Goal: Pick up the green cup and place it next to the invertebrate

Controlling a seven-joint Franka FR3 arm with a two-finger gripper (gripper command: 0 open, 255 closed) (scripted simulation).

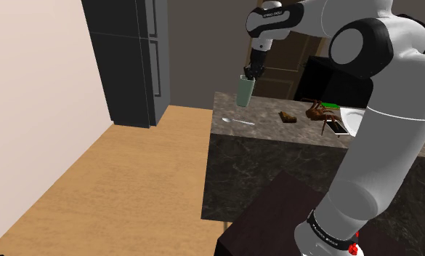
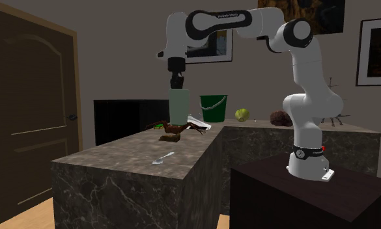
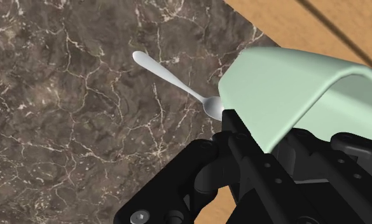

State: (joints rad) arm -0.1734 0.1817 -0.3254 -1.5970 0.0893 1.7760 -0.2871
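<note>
A pale green cup hangs upright in the air above the dark marble counter, clasped at its rim by my black gripper. From the second exterior view the cup hangs under the gripper, above the counter's middle. Close up, the cup's rim sits between my fingers. A brown spider-like invertebrate sits on the counter toward the shoulder view's right, also seen as the invertebrate behind and below the cup.
A white spoon lies on the counter below the cup; spoon, spoon. A small brown object lies beside the invertebrate, a white flat item beyond. A green bucket and a round green thing stand on the far counter.
</note>
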